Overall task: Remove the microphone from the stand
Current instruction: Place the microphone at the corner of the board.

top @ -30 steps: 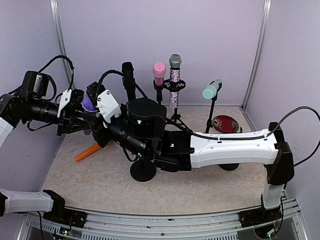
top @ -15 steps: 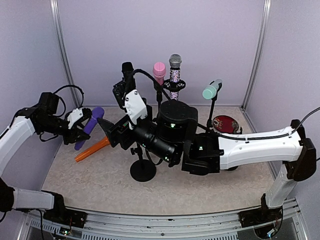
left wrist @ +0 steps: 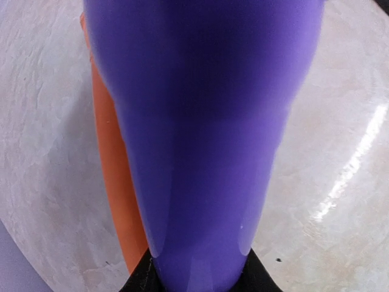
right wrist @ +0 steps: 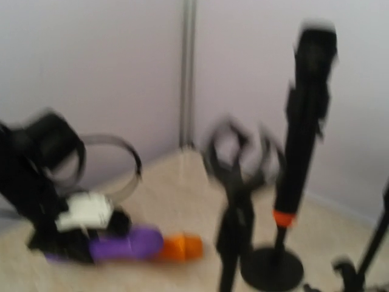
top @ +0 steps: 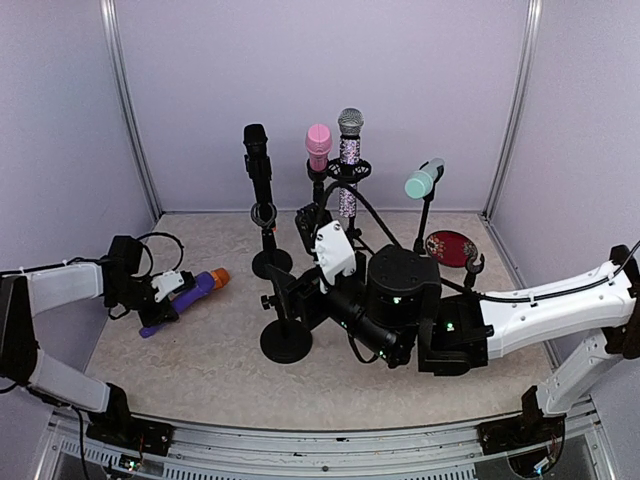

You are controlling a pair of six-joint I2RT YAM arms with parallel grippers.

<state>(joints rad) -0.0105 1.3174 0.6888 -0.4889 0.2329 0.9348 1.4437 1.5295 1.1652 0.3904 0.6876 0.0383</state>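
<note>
My left hand (top: 165,300) is clamped on the purple microphone (top: 195,287), out of any clip and well to the left of the empty stand (top: 287,340). The microphone sits low over the table (top: 200,370), lying almost flat, its far end pointing toward the stand. I cannot tell whether it rests on the table. In my left wrist view its purple body (left wrist: 200,121) fills most of the picture, running up from between my dark fingers (left wrist: 141,278) at the bottom edge.

An orange stick-like thing (top: 219,275) lies along the microphone, and its end shows past the purple tip on the side nearer the stand. From the wrist it is a long strip (left wrist: 112,182) just left of the purple body.

My right hand (top: 288,290) is up close to the top of the empty stand, but the pictures do not show whether its fingers are apart or together. My right wrist view is blurred and shows the stand's open clip (right wrist: 234,152).

Behind the stand a black microphone (top: 258,150) stands upright in its own holder. A pink one (top: 318,140) and a glittery one (top: 349,150) stand behind the stand and to its right. A teal one (top: 424,180) is farther right.
</note>
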